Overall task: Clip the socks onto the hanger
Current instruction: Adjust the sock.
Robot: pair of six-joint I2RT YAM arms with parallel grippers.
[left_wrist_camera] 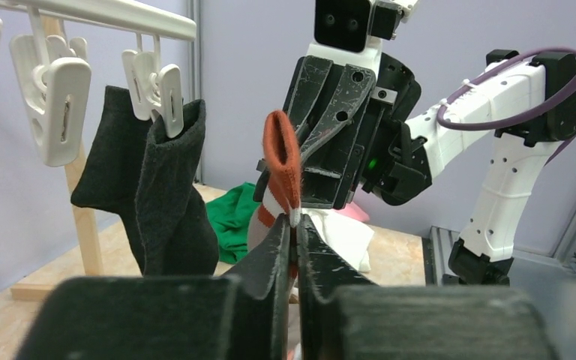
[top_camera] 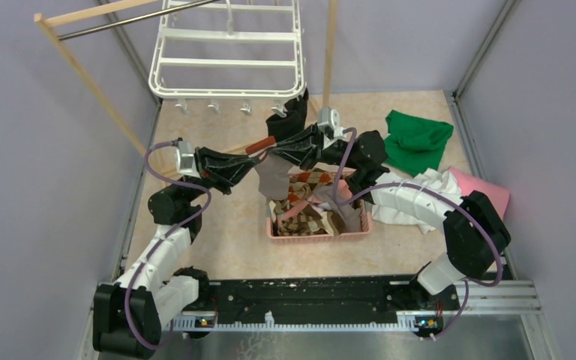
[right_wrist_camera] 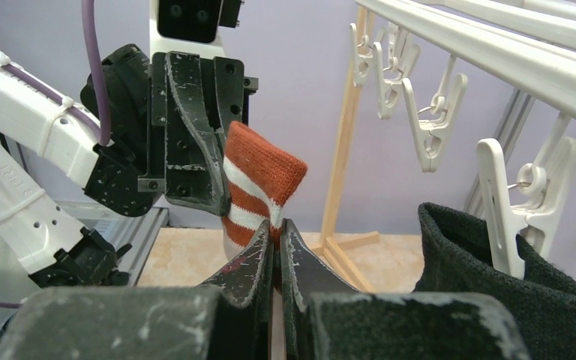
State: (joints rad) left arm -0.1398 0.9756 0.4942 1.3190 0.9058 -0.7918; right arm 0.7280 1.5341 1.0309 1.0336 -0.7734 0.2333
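Since left pincer [left_wrist_camera: 295, 225] and right pincer [right_wrist_camera: 277, 229] pinch only the sock's [right_wrist_camera: 262, 169] cuff edge, it may slip before reaching the twelve-o'clock clips [top_camera: 214, 106].

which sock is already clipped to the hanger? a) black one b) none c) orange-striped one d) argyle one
a: the black sock hangs from a clip on the hanger; the orange-striped sock is gripped by both the left gripper and the right gripper.

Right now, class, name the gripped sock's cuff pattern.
Rust-orange knitted sock cuff, white stripes; right wrist view best.
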